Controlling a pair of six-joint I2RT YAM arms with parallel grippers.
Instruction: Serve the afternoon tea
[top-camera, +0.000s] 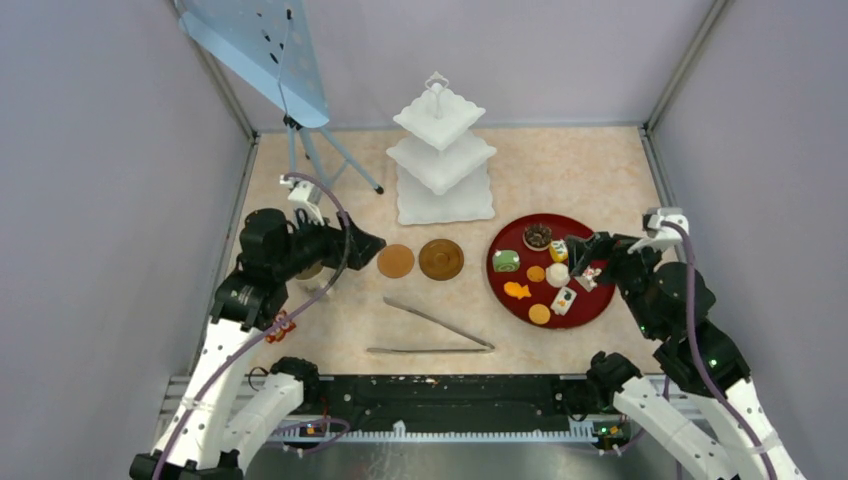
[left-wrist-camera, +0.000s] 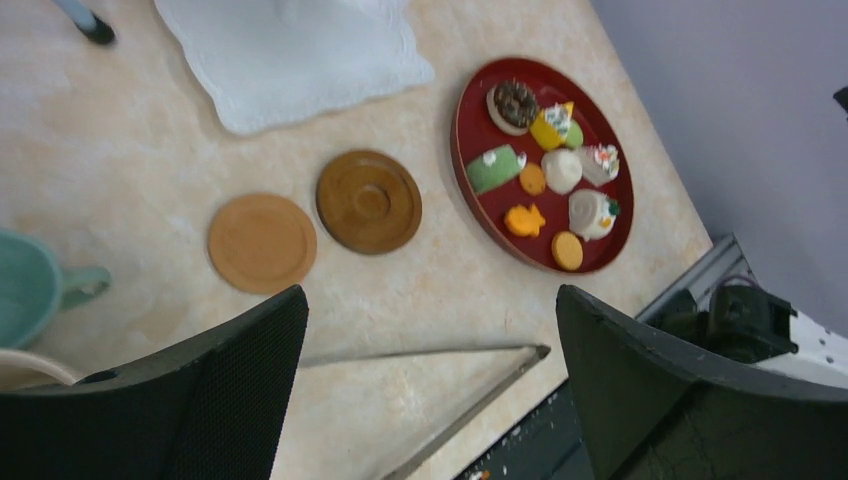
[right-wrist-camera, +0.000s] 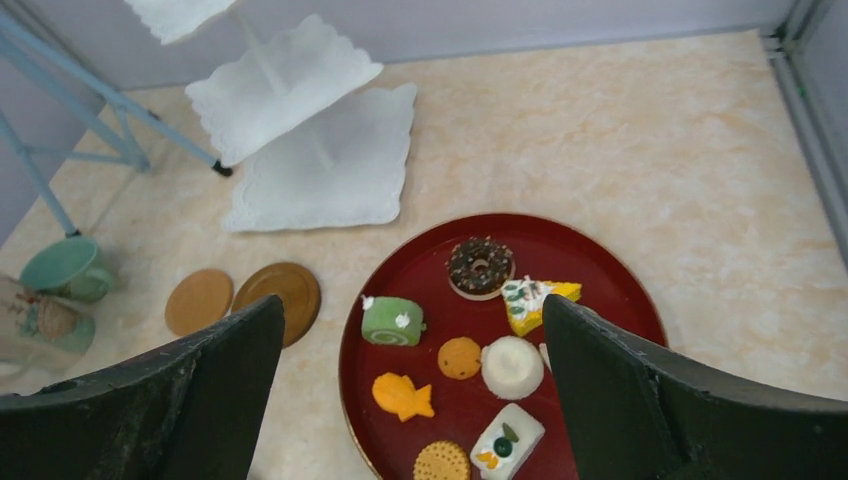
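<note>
Afternoon tea set out on a marbled table (top-camera: 600, 170). Right tool (top-camera: 581, 257), fingers spread wide and empty, poised over the right rim of the dark-red tray (top-camera: 497, 280), toy sweets just ahead of it: chocolate tart (right-wrist-camera: 480, 265) farthest, yellow wedge (right-wrist-camera: 530, 300) with tip aimed right, green roll (right-wrist-camera: 392, 320) lying crosswise, orange fish (right-wrist-camera: 402, 395) head left and tail right, orange discs (right-wrist-camera: 460, 357) between. Left tool (top-camera: 366, 244), likewise agape and holding nothing, well apart from the tray, beside two brown coasters (top-camera: 395, 261). Teal cup (left-wrist-camera: 30, 285) at the left edge of the left wrist view, handle toward the coasters. Cream mug (left-wrist-camera: 25, 370) just beside it, mostly hidden.
</note>
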